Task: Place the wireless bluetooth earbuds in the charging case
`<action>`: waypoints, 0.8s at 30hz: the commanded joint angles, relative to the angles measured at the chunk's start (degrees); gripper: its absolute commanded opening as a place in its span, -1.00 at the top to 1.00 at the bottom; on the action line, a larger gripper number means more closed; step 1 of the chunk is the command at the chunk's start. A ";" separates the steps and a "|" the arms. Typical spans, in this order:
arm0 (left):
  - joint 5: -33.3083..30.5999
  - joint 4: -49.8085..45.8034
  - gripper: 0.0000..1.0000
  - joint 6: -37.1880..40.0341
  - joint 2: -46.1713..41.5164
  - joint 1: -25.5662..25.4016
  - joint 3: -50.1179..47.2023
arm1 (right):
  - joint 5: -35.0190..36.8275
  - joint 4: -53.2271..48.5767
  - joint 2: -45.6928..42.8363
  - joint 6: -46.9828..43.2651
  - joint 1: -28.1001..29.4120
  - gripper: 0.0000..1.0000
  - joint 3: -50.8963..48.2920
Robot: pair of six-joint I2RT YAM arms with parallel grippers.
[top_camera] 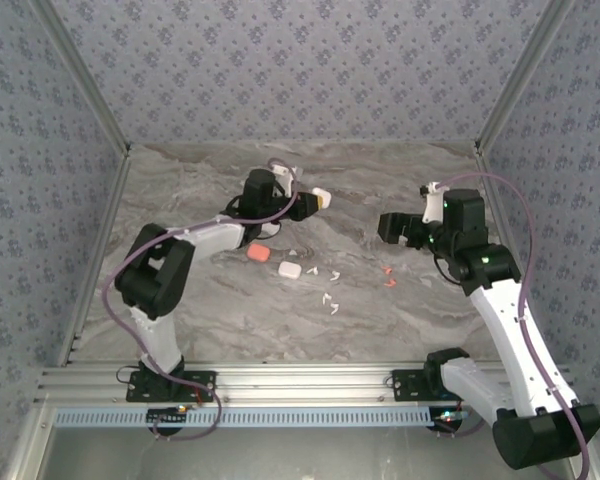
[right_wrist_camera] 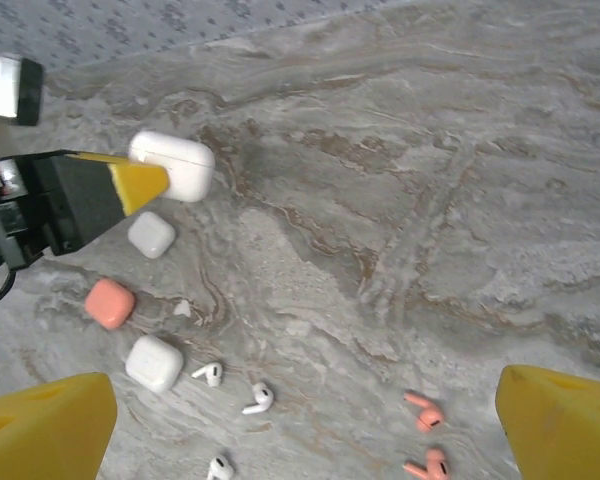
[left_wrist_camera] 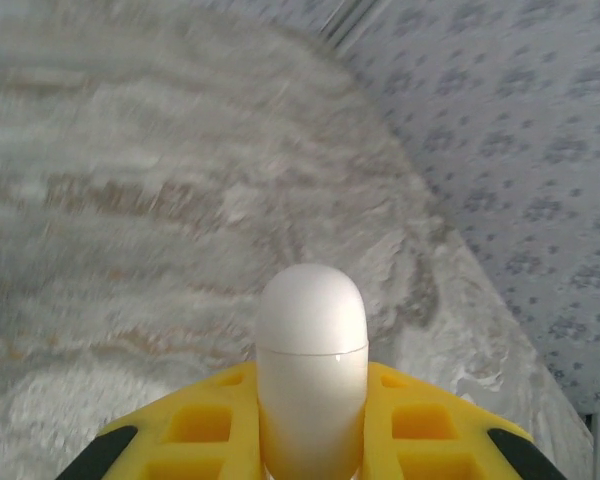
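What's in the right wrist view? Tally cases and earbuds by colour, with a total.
White cases: 3
Orange cases: 1
White earbuds: 3
Orange earbuds: 2
Total: 9
A white speck is too small to tell.

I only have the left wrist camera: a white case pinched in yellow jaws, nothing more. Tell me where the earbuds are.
Observer: The white earbuds lie loose near the middle of the table, scattered apart from one another.
Operator: Now give me the orange ones.
Observer: Two orange earbuds lie close together, away from the white ones and nearer the right gripper.
Operator: Report that gripper.
Observer: It hangs above the table with its jaws wide open, holding nothing.
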 commanded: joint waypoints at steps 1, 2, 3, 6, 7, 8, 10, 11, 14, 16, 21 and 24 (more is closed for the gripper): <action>-2.65 -12.14 1.00 -4.95 5.88 0.02 7.84 | 1.83 -2.29 -1.89 0.35 -1.12 -1.00 -0.34; -3.22 -12.89 1.00 -5.49 7.44 0.01 9.18 | 2.00 -2.61 -2.13 0.21 -1.33 -1.00 -0.58; -3.92 -13.65 1.00 -6.04 8.73 -0.01 10.22 | 2.26 -2.83 -2.35 0.39 -1.42 -1.00 -0.92; -5.38 -16.24 0.98 -6.38 12.62 -0.01 13.86 | 2.31 -2.62 -2.74 1.70 -1.99 -1.00 -1.61; -5.55 -17.20 0.94 -6.29 13.93 0.00 15.16 | 2.05 -2.43 -2.72 1.80 -2.04 -1.00 -1.76; -5.77 -17.99 0.87 -6.12 15.08 0.01 16.28 | 1.93 -2.32 -2.73 2.00 -2.05 -1.00 -1.79; -6.27 -19.26 0.75 -6.02 16.81 -0.05 17.88 | 1.84 -2.35 -2.81 1.83 -2.27 -1.00 -1.71; -6.63 -19.59 0.68 -5.86 17.45 0.02 18.36 | 1.93 -2.58 -2.90 1.71 -2.37 -1.00 -1.57; -7.51 -20.33 0.50 -5.62 18.36 0.08 18.93 | 1.89 -2.87 -3.20 1.51 -2.68 -1.00 -1.61; -7.88 -20.71 0.30 -5.24 18.31 0.08 18.85 | 1.67 -3.01 -3.37 1.49 -2.89 -1.00 -1.77; -9.87 -21.94 -0.11 -2.76 14.92 0.86 16.68 | -3.32 -0.52 -4.81 4.02 -6.00 -1.00 -4.20; -11.69 -22.75 -0.26 -0.58 9.93 1.95 14.15 | -9.60 3.38 -5.78 5.08 -8.90 -1.00 -6.56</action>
